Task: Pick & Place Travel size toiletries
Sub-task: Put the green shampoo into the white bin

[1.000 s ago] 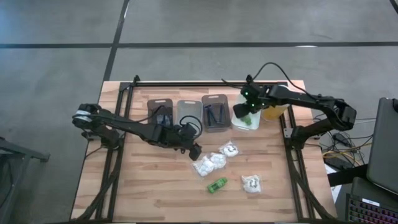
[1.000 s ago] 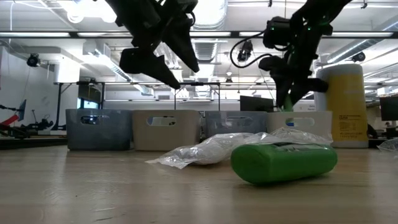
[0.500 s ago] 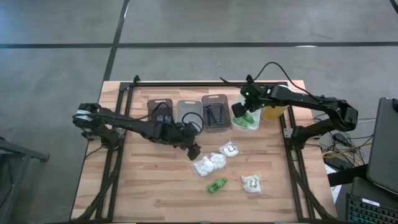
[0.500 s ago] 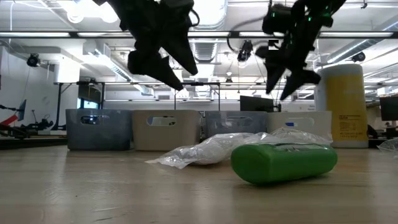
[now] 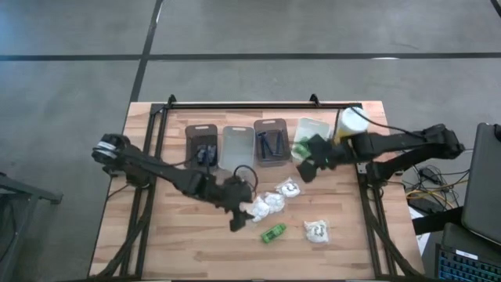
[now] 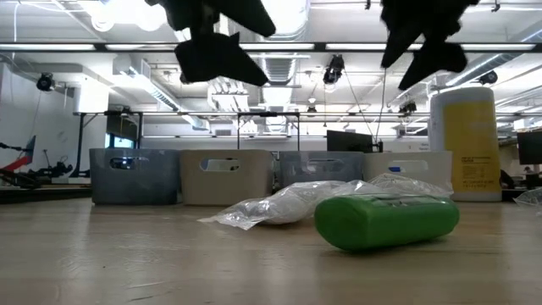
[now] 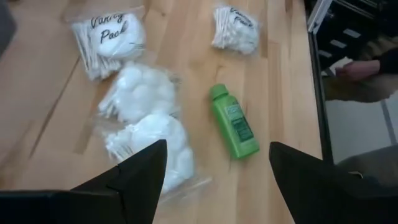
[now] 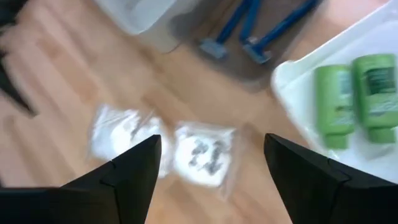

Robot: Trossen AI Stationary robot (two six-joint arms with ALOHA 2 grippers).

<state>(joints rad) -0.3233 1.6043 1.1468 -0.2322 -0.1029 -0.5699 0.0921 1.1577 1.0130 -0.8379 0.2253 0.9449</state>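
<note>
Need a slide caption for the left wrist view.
Open left gripper hovers over clear sachets of white cotton swabs and a small green plastic bottle lying on the wooden table.

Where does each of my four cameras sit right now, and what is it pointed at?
High view: overhead, straight down on the table, both arms, four bins.
Low view: at tabletop height, level across a green bottle toward the bins; both grippers hang dark at the top.
Left wrist view: over the open left gripper, down on the bottle and white sachets.
Right wrist view: past the open right gripper, down on razors and two binned bottles.
Shared: the loose bottle shows in high, low and left wrist views.
</note>
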